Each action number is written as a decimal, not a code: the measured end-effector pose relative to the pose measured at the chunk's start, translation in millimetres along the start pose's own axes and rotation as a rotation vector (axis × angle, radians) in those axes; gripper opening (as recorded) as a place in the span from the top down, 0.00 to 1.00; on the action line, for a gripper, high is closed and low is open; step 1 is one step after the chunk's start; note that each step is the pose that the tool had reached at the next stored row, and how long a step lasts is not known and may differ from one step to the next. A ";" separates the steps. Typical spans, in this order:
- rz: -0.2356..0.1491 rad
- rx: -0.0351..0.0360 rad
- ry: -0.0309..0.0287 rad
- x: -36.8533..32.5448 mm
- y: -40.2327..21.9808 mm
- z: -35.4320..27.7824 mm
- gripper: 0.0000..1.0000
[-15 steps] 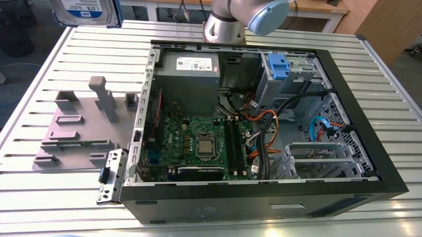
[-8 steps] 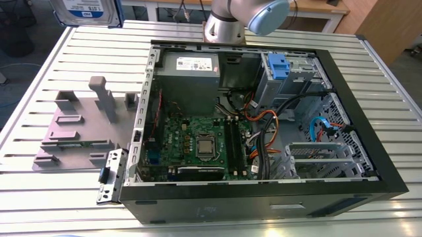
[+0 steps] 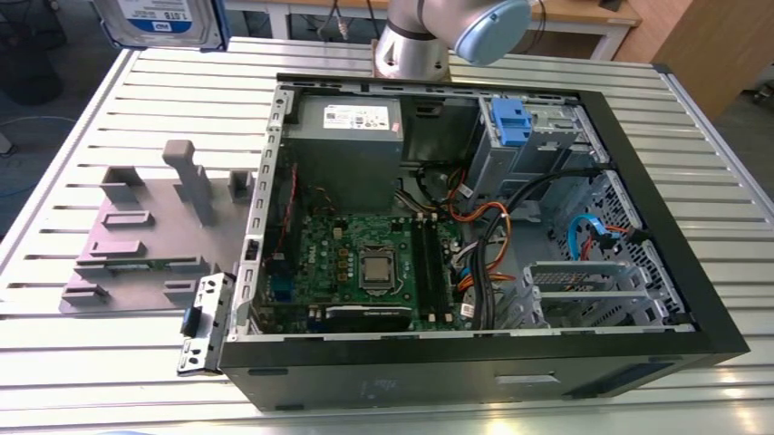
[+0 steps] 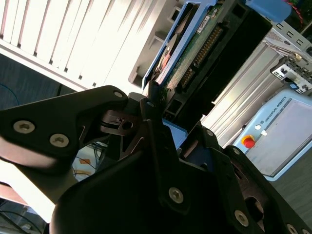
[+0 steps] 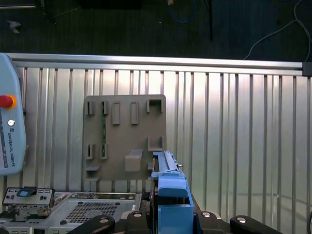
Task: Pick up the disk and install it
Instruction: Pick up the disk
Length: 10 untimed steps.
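Note:
The disk [image 3: 158, 20], silver with a blue-and-white label and blue rails, hangs high over the table's far corner at the exterior view's left. My gripper [image 4: 156, 105] is shut on it: the black fingers [image 4: 146, 131] clamp one end, and the drive's blue rail and green circuit board [image 4: 195, 48] stick out beyond them. In the first wrist view the disk's blue rail end [image 5: 170, 195] sits between the gripper's [image 5: 170, 217] black links, above the grey fixture plate [image 5: 124, 136].
An open computer case [image 3: 677, 299] lies on the slatted metal table [image 3: 109, 362], with a grey power-supply box [image 3: 351, 122] and a blue latch [image 3: 508, 122] at the drive bay. The grey fixture [image 3: 145, 236] stands beside the case. A teach pendant [image 5: 7, 131] lies nearby.

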<state>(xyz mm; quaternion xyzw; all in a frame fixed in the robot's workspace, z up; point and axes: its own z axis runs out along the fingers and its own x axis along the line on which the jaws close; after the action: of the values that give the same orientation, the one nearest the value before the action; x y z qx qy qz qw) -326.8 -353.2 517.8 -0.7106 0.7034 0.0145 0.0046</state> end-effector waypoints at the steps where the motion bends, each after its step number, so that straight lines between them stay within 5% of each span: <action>1: 0.000 0.0000 0.0000 0.0 -0.3 0.0 0.64; 10: 0.000 -0.0001 0.0000 0.0 -2.5 0.0 0.64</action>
<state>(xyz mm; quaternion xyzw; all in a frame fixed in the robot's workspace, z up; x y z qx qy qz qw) -324.3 -353.2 517.7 -0.7106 0.7034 0.0145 0.0046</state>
